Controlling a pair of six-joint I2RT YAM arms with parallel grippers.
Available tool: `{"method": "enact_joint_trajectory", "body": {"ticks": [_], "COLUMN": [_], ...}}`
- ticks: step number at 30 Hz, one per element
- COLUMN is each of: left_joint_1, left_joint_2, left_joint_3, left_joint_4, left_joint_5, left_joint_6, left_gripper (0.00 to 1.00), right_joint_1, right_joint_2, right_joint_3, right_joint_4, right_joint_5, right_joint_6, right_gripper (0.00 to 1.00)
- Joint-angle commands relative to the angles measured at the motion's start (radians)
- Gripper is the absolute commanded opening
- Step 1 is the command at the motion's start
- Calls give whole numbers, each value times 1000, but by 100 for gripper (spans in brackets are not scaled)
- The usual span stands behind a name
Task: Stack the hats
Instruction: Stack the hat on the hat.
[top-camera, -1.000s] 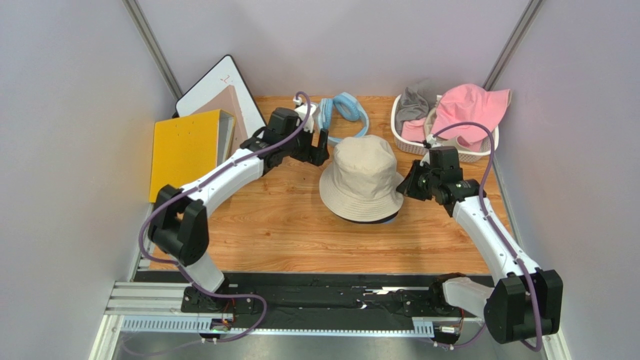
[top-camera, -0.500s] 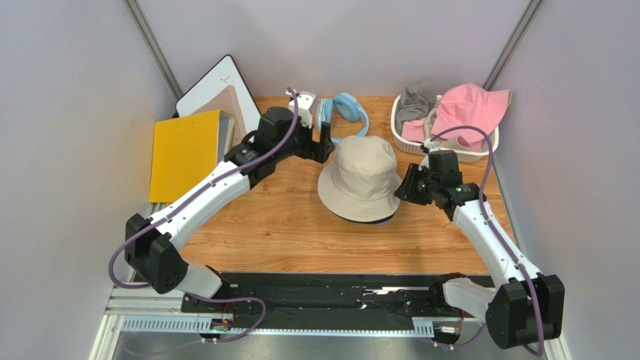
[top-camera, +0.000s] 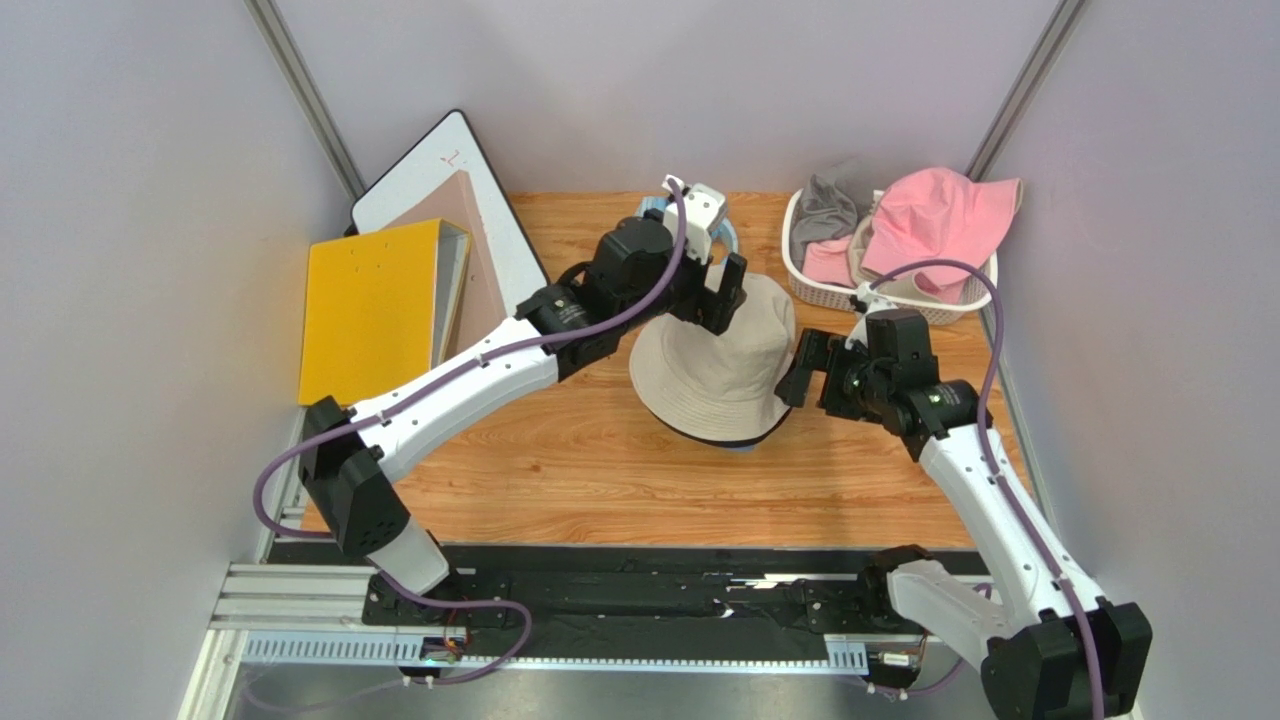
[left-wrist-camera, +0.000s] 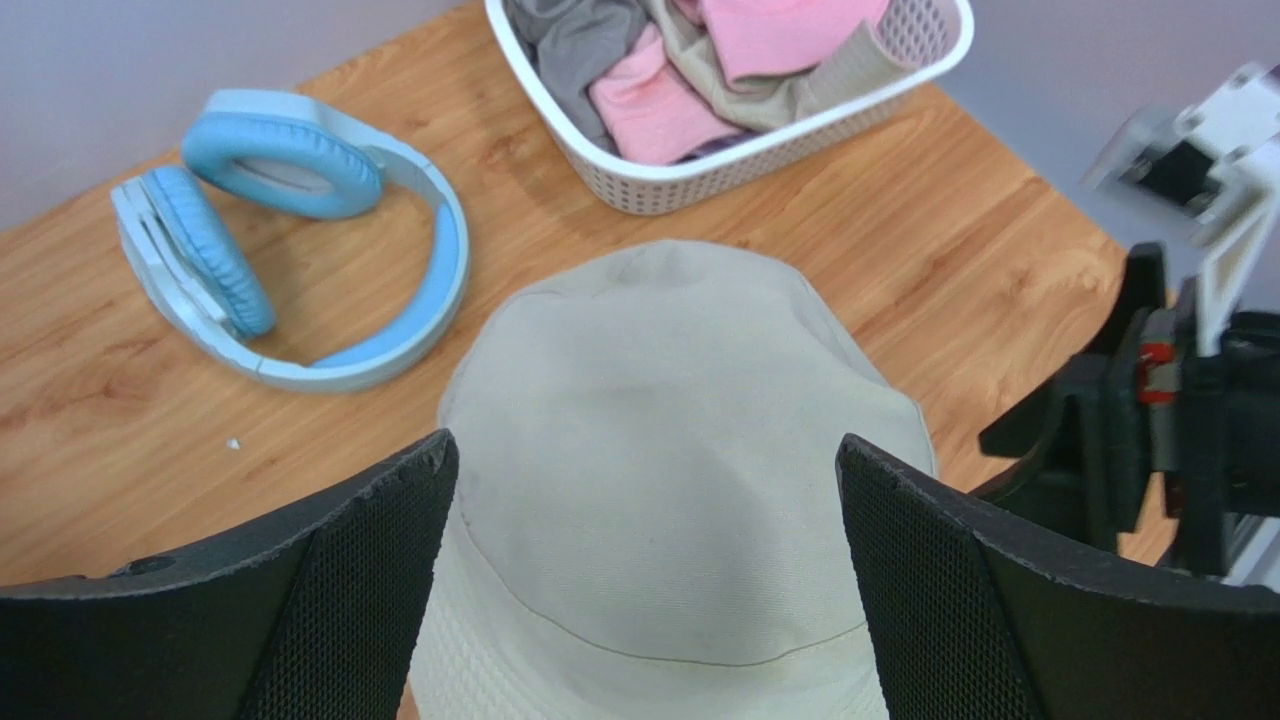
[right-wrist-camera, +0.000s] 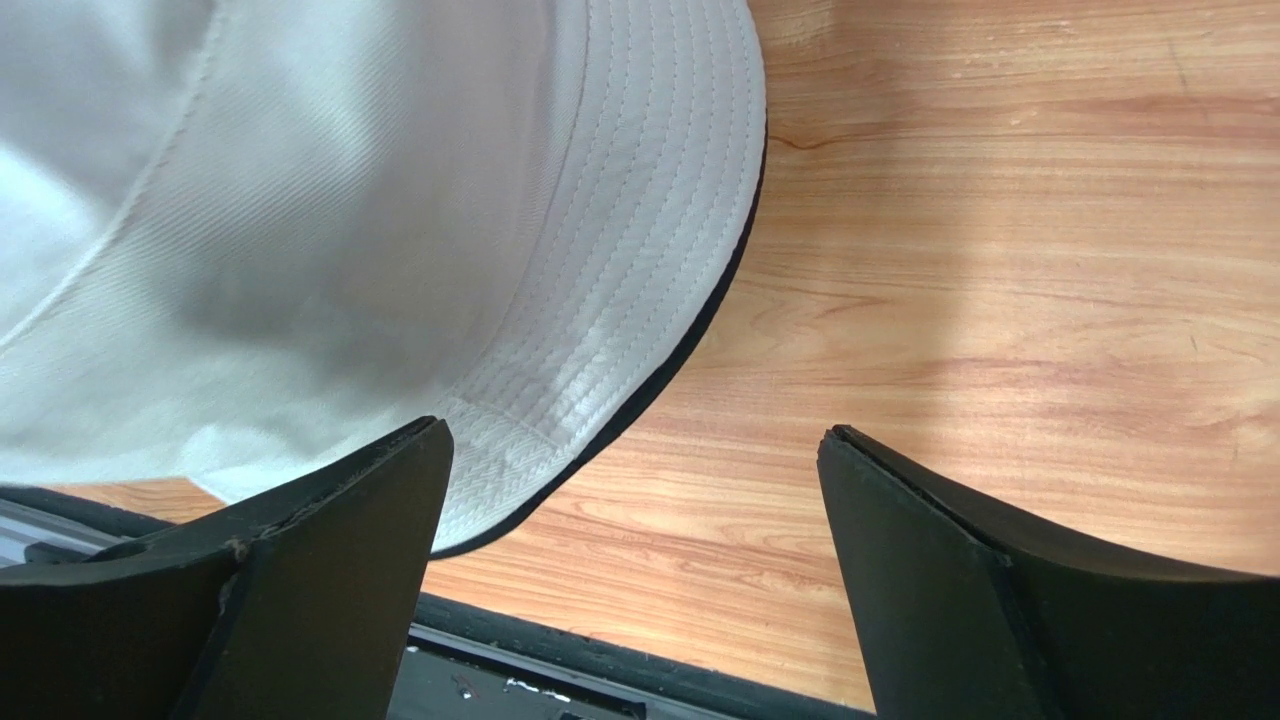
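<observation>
Beige hat (top-camera: 718, 360) is placed over lower hats (top-camera: 739, 438); pink hat (top-camera: 932, 218) and grey hat (top-camera: 827, 203) are left in the far-right basket (top-camera: 962, 311). Left gripper (top-camera: 718, 293) and right gripper (top-camera: 796, 375) are spread open, empty.

I'm watching from high behind the arms (top-camera: 481, 360); both wrist views are looking close at the beige hat (top-camera: 718, 368), left from above, right along its brim.

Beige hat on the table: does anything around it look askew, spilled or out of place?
Mildly. The beige hat sits slightly off the blue hat beneath, whose edge peeks out at the near side. In the white basket the pink hat flops over the far right rim. No damage or spill visible.
</observation>
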Motion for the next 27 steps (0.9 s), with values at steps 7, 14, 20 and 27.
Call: {"method": "enact_joint_trajectory", "body": {"ticks": [7,14,20,27], "left_joint_1": [-40,-40,-40,-40], "left_joint_2": [-58,-117,-118,-213], "left_joint_3": [-180,-282,-263,-226], "left_joint_4": [35,66,68,52], "left_joint_5": [-14,-23,-18,-86], "left_joint_6": [21,-2,-4,31], "left_gripper": [99,99,99,100], "right_joint_1": [6,6,6,6], "right_joint_2": [-129,-140,-152,-181], "right_joint_3": [71,85,102,174], "right_joint_4": [-97,-97,-105,-142], "right_joint_5": [40,26,18,34], "right_joint_6": [25,31,27,-1], "right_gripper": [100,100,100,100]}}
